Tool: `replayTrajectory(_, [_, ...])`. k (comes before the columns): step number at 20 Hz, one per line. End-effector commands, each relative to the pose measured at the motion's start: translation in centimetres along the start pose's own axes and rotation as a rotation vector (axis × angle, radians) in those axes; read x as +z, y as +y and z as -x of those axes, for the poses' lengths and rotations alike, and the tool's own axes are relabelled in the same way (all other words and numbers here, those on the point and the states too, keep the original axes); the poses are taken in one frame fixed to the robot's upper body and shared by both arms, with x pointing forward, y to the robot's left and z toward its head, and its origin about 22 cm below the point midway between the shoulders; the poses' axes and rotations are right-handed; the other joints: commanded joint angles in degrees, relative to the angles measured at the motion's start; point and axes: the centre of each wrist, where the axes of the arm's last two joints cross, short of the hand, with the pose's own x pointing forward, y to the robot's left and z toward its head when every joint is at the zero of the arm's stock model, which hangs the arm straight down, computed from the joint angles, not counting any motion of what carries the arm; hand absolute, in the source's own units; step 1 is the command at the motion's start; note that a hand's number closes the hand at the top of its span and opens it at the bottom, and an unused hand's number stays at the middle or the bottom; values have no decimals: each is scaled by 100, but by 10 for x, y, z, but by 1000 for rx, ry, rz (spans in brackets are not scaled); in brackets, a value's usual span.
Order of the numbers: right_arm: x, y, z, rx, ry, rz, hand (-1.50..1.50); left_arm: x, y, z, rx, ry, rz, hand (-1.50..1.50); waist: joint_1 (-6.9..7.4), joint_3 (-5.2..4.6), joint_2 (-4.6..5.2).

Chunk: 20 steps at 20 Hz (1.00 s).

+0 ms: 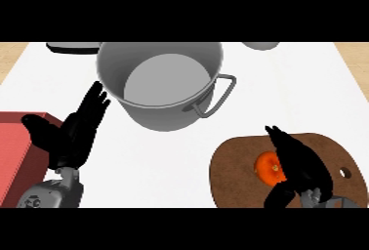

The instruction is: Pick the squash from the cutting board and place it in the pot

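This is a kitchen, and the cookware says so. A pale white worktop (288, 112) carries a large grey metal pot (162, 83) with a loop handle on its side, standing open at the back. Near the front lies a round brown wooden cutting board (238, 171) with a hanging hole by its edge, and an orange squash (268, 167) rests on it. A red tray (18, 146) sits at the left edge. Light wood-toned surface shows past the worktop's far corners.
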Motion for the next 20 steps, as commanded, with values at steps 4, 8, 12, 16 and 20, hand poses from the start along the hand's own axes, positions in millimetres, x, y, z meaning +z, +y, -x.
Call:
replayTrajectory(4, [-20,0,10,27,57,-46,-150,-4,-9,-5,-9,-1,-6,0,-13,1,2])
replayTrajectory(8, [-36,16,-6,-16,-118,7,150,3,-10,5,4,-10,12,0,24,3,10])
replayTrajectory(12, [-32,22,2,1,-104,39,150,7,3,8,-11,7,18,0,0,2,2])
replayTrajectory(16, [-10,-3,-11,13,-126,54,150,15,5,2,20,10,1,0,-2,0,-4])
replayTrajectory(20, [4,0,-1,-17,-123,102,150,6,14,10,12,12,-6,0,-17,0,-4])
